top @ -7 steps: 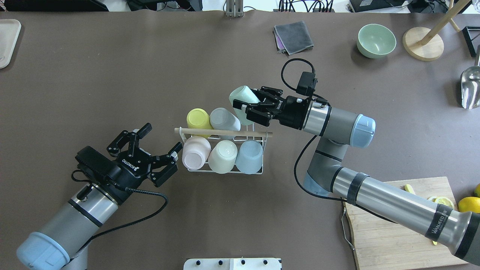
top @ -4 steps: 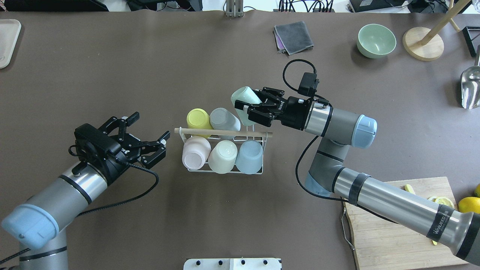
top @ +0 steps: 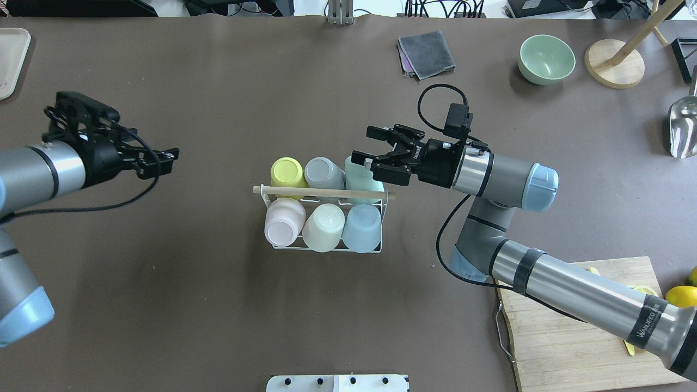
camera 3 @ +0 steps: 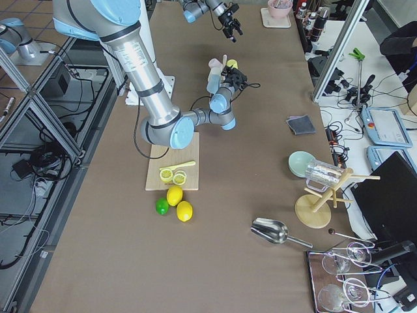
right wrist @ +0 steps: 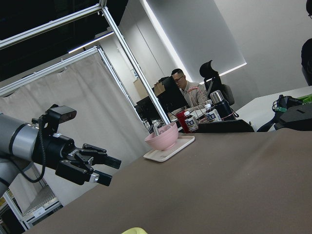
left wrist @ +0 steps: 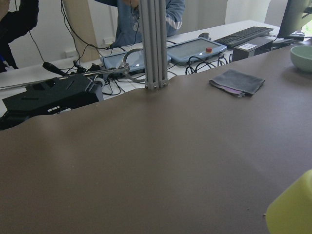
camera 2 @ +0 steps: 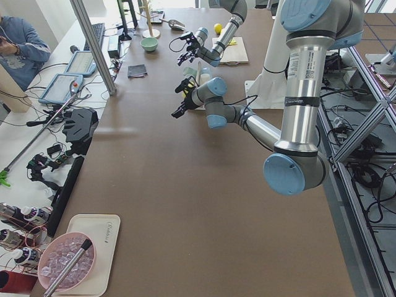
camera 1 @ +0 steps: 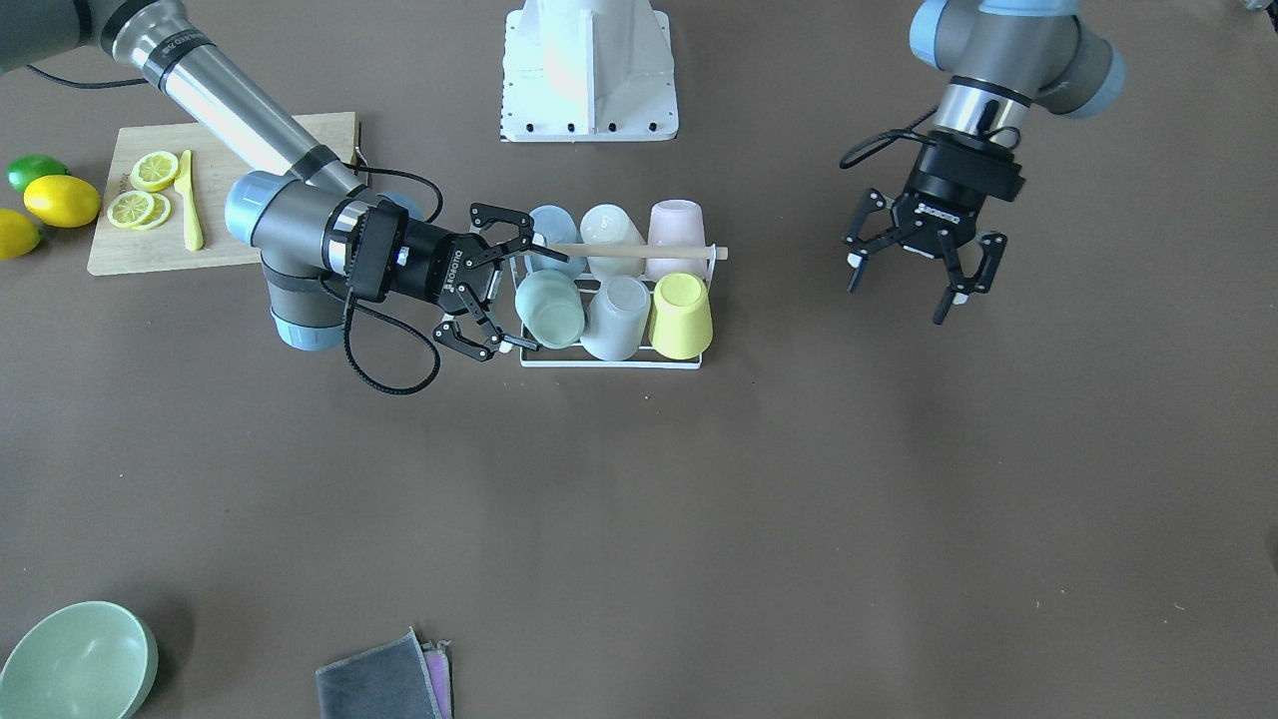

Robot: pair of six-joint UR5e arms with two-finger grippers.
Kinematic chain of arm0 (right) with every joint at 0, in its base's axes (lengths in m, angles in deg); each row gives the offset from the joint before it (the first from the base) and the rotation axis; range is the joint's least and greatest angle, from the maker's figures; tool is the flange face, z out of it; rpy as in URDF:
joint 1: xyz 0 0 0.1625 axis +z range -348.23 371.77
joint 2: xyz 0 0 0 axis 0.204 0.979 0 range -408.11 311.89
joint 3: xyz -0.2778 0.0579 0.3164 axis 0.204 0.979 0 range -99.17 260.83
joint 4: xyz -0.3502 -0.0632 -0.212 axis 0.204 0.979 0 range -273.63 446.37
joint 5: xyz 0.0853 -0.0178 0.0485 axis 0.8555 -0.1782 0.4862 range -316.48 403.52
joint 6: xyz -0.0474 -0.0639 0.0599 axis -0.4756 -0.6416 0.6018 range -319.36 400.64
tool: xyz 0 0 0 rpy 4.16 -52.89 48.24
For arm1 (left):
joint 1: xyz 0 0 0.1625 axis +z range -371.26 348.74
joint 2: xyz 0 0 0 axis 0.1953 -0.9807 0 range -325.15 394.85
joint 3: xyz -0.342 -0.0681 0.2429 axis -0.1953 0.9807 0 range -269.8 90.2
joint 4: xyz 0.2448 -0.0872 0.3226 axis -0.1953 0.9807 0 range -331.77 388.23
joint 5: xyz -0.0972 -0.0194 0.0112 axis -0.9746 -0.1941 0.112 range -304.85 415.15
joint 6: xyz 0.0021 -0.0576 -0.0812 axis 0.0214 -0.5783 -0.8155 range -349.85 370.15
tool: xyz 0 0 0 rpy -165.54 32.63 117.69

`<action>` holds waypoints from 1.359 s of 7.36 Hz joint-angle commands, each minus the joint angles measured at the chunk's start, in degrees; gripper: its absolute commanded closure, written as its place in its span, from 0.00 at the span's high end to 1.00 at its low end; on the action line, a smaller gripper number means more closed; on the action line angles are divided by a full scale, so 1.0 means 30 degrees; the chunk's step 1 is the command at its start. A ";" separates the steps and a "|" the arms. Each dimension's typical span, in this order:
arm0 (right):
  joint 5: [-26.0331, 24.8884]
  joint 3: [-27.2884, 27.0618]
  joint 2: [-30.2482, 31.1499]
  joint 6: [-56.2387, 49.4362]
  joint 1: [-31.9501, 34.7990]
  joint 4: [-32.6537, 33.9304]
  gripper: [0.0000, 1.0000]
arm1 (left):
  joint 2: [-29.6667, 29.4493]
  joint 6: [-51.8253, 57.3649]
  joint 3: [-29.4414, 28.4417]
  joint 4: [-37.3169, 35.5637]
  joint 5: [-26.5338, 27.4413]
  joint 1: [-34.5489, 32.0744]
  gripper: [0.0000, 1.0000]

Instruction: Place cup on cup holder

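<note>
Mint cup (top: 355,177) mouth-down in the far right slot of the rack (top: 326,191); right gripper (top: 364,144) spread wide, holding nothing.

Its fingers sit just beside the smooth, tapered cup. Pulling away crooked could snag the cup or the round wooden rod and tip the light, thin wire frame. Left gripper (camera 1: 911,283) hangs open and empty, well apart.

The mint cup (top: 356,173) sits upturned, slightly tilted, at the far row's right end of the white wire cup holder (top: 326,192).
</note>
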 commanded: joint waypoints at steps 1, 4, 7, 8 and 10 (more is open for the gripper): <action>0.0259 -0.0105 0.0057 0.0023 0.0476 0.0029 1.00 | 0.0575 -0.0156 -0.0017 -0.4857 -0.6671 -0.4761 0.99; 0.0466 -0.0105 -0.0526 -0.0940 0.3284 0.3676 1.00 | 0.1307 -0.0037 -0.0688 -1.1362 -0.8545 -0.8674 0.99; 0.6178 -0.3456 -0.0881 -0.0973 0.8075 1.3553 1.00 | 0.1775 0.5850 -0.1622 -1.4889 -1.1342 -1.2936 0.99; 0.7368 -0.4605 -0.0793 -0.0944 0.9082 1.6494 1.00 | 0.1807 0.8172 -0.2702 -1.5074 -1.2314 -1.4029 0.99; 0.7408 -0.4995 -0.0588 -0.0886 0.9267 2.0542 1.00 | 0.2536 1.1408 -0.4230 -1.4931 -1.5590 -1.5585 0.99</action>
